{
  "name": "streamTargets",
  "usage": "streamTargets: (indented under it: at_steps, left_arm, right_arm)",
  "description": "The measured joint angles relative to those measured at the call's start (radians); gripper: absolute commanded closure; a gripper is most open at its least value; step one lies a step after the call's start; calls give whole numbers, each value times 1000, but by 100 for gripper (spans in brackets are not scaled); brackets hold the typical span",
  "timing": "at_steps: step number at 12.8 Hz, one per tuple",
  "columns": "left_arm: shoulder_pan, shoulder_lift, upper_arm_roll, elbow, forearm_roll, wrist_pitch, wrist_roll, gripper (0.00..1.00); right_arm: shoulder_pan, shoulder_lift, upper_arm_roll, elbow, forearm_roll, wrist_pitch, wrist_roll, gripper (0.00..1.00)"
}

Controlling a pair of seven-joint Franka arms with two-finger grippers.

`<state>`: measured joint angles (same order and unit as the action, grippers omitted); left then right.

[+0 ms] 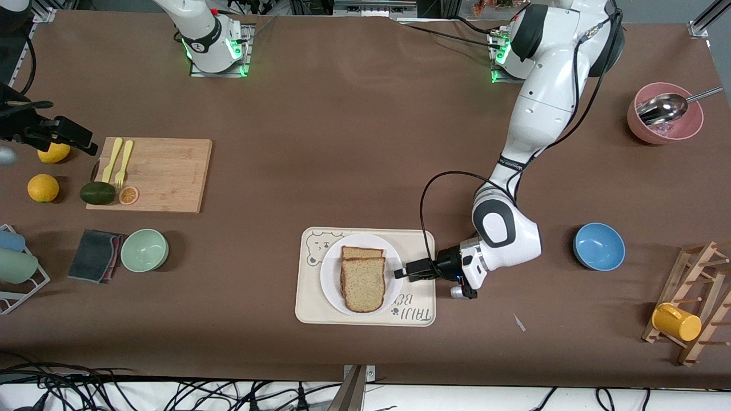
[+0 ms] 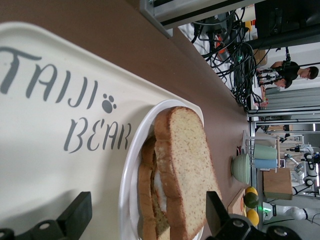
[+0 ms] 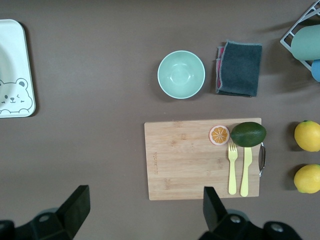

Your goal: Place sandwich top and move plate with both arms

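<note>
Left tool (image 1: 400,273) gaped wide beside the sandwich top (image 1: 363,282) on the plate (image 1: 330,279); right tool (image 3: 142,205) hung open, waiting.

A speckled tan bread slice with dark brown crust (image 1: 364,283) tops a plain white round plate (image 1: 331,279) on a cream rectangular tray with grey bear drawing (image 1: 311,297), brown counter (image 1: 342,142) beneath.

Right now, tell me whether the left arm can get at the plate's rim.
Probably yes: the left end effector is open beside the plate on the tray, nothing between them.
</note>
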<state>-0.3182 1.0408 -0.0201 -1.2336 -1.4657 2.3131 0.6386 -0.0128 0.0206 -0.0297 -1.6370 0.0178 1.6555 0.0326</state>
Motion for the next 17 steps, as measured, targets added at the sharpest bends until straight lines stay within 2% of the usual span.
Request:
streamTargets:
  at_steps: [2, 5, 6, 8, 10, 13, 15, 17]
  left_arm:
    - [15, -38, 3, -25, 79, 0, -1, 0]
    - [30, -133, 4, -112, 203, -5, -9, 0]
    - [30, -179, 6, -154, 274, -5, -36, 0]
    - [30, -298, 18, -251, 510, -17, -134, 0]
    - [32, -428, 42, -332, 806, -122, -322, 0]
    - [42, -554, 58, -368, 1233, -335, -590, 0]
    - [77, -621, 60, -369, 1340, -463, -616, 0]
    - [139, -681, 62, -368, 1352, -580, -576, 3]
  right_arm:
    - [0, 0, 0, 0, 0, 1, 0, 0]
    - [0, 0, -1, 0, 0, 1, 0, 0]
    - [0, 0, -1, 0, 0, 1, 0, 0]
    - [0, 0, -1, 0, 0, 1, 0, 0]
    - [0, 0, -1, 0, 0, 1, 0, 0]
    - [0, 0, -1, 0, 0, 1, 0, 0]
    - [0, 0, -1, -1, 0, 1, 0, 0]
    - [0, 0, -1, 0, 0, 4, 0, 0]
